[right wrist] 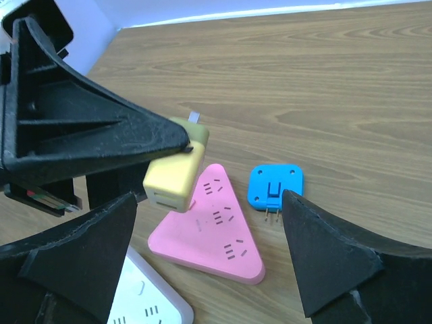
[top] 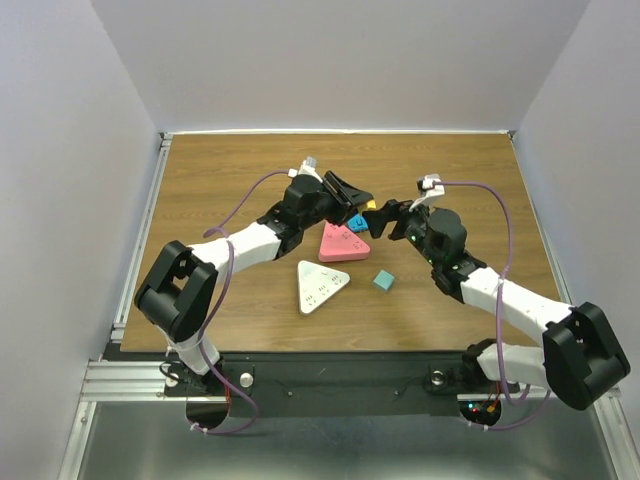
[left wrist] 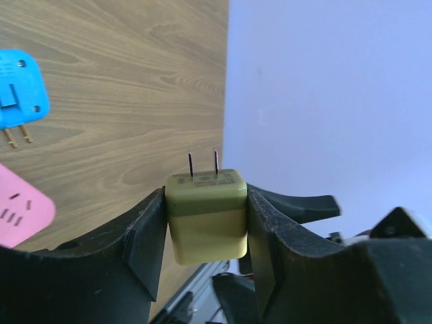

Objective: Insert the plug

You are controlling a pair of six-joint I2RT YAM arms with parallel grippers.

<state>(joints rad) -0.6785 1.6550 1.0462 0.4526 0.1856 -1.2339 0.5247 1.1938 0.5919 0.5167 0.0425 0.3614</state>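
My left gripper (left wrist: pixel 206 197) is shut on a yellow cube plug (left wrist: pixel 206 216), prongs pointing away from the wrist, held in the air. In the top view the left gripper (top: pixel 352 203) is above the far corner of a pink triangular power strip (top: pixel 343 243). In the right wrist view the yellow plug (right wrist: pixel 174 177) hangs tilted over the strip's (right wrist: pixel 219 229) upper corner. My right gripper (right wrist: pixel 209 200) is open and empty, close to the right of the left one (top: pixel 385 222).
A blue flat plug (right wrist: pixel 275 185) lies prongs-down-side beside the pink strip, also in the left wrist view (left wrist: pixel 19 91). A white triangular power strip (top: pixel 320 287) lies nearer the arms. A small teal cube (top: pixel 383 281) sits to its right.
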